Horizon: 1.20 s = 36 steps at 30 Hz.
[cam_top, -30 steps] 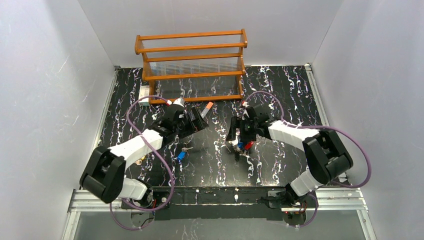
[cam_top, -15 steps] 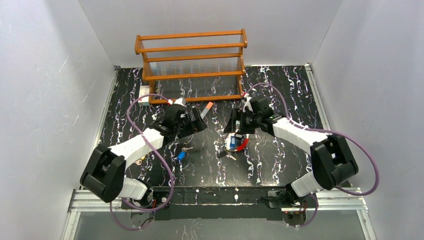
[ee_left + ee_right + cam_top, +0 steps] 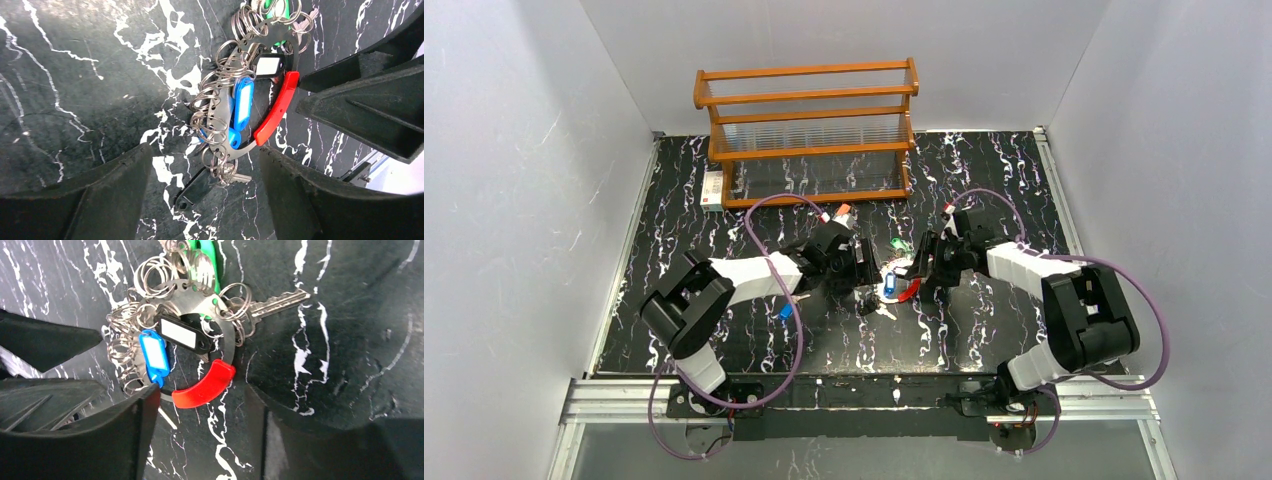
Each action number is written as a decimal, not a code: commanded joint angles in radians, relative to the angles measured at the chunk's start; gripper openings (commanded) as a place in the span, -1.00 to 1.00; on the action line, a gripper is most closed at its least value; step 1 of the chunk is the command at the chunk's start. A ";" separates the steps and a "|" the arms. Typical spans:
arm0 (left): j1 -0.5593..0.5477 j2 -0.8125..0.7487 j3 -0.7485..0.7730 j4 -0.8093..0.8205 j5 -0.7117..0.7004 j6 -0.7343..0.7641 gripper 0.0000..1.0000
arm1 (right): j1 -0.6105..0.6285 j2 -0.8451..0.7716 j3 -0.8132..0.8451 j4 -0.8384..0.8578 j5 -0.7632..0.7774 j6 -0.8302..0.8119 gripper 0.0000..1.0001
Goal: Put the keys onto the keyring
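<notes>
Flanking the keyring point(image 3: 275, 107), flat on the table point(image 3: 984, 180), my left gripper point(image 3: 204, 150) and right gripper point(image 3: 200, 396) both gape wide, holding nothing; I'd pinch the red section squarely, clear of the bunched keys point(image 3: 280, 302); one blue key point(image 3: 785, 311) lies loose, well apart; whether the wooden rack point(image 3: 804, 95) holds anything I cannot tell.

Nothing legible anywhere (key tags point(image 3: 154, 354) look blank).

A brown wooden rack point(image 3: 807, 130) stands at 12 o'clock on the black table point(image 3: 844, 340). A small white box stands at 10 o'clock, just beside the rack.
</notes>
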<state>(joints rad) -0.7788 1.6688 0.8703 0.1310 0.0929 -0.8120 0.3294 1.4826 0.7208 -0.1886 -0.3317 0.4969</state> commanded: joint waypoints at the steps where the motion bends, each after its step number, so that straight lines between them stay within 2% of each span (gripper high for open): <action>1: -0.020 0.053 0.047 -0.006 -0.028 -0.016 0.47 | 0.009 0.057 -0.042 0.030 -0.096 -0.006 0.29; 4: -0.027 0.100 0.079 -0.022 -0.025 0.000 0.32 | 0.044 0.077 -0.075 0.076 -0.147 0.032 0.01; 7: -0.030 0.139 0.130 -0.043 -0.029 0.031 0.26 | 0.096 0.068 -0.101 0.137 -0.170 0.084 -0.06; 13: -0.030 0.208 0.280 -0.143 -0.065 0.128 0.19 | 0.175 0.050 -0.095 0.218 -0.213 0.151 0.00; 15: -0.030 0.206 0.330 -0.229 -0.141 0.166 0.19 | 0.174 0.033 -0.074 0.194 -0.192 0.145 0.03; 19: -0.029 0.138 0.352 -0.342 -0.312 0.208 0.34 | 0.159 -0.017 -0.008 0.103 -0.108 0.095 0.21; 22: -0.029 0.058 0.307 -0.368 -0.361 0.202 0.39 | 0.117 -0.036 0.032 0.060 -0.063 0.055 0.29; 25: -0.031 -0.042 0.206 -0.338 -0.337 0.146 0.40 | 0.060 -0.018 0.073 0.025 -0.026 0.005 0.32; 31: -0.031 -0.198 -0.054 -0.103 -0.174 -0.039 0.40 | -0.015 0.096 0.152 -0.022 0.036 -0.067 0.33; 36: -0.034 -0.289 -0.211 0.063 -0.141 -0.131 0.40 | -0.017 0.179 0.164 -0.011 0.020 -0.090 0.29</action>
<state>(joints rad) -0.8074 1.4498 0.7357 0.0502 -0.0898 -0.8379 0.3096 1.6100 0.8558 -0.1665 -0.3149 0.4549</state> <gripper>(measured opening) 0.698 0.662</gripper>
